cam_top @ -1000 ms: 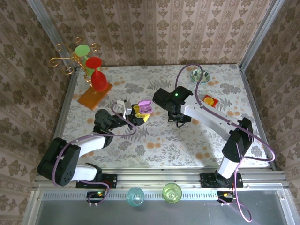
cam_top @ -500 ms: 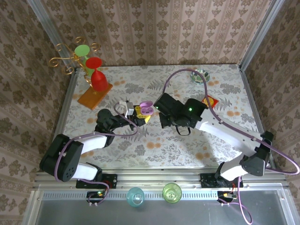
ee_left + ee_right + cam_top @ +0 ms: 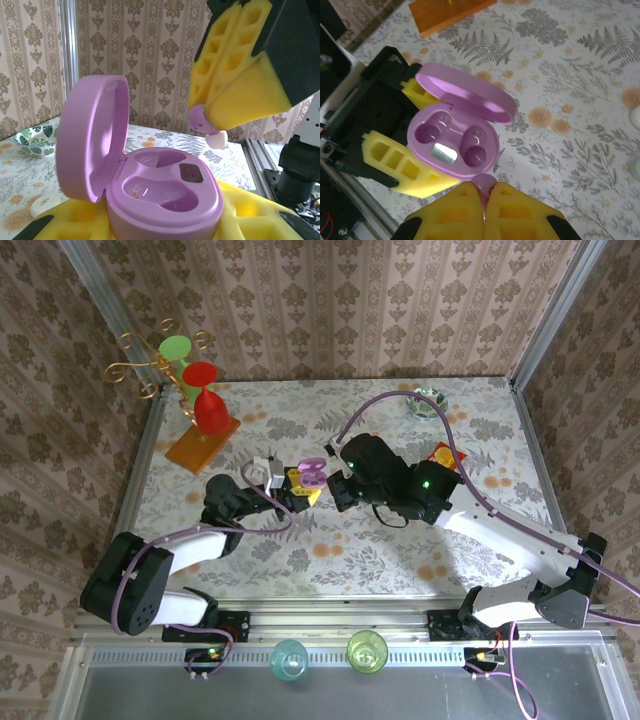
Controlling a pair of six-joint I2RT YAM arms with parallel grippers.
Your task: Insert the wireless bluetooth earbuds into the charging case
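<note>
A lilac charging case (image 3: pixel 165 192) sits between the yellow foam fingers of my left gripper (image 3: pixel 160 222), which is shut on it. Its lid (image 3: pixel 92 137) stands open and both wells look empty. In the top view the case (image 3: pixel 313 472) is left of centre, with the left gripper (image 3: pixel 298 487) under it. My right gripper (image 3: pixel 485 192) is shut on a lilac earbud (image 3: pixel 484 183), which pokes out between its yellow fingertips. The earbud (image 3: pixel 207 127) hangs just above and beside the case's rim (image 3: pixel 452 145), apart from it. The right gripper (image 3: pixel 338 480) is close to the case's right side.
Red and green goblets on a gold stand (image 3: pixel 190 380) and an orange board (image 3: pixel 203 445) stand at the back left. A small patterned bowl (image 3: pixel 427 400) and a red packet (image 3: pixel 447 455) lie at the back right. Two cups (image 3: pixel 290 657) (image 3: pixel 366 650) sit on the near rail.
The right arm has swung left and forward, bringing its gripper with the earbud up to the open case. The left gripper has kept the case almost still.
</note>
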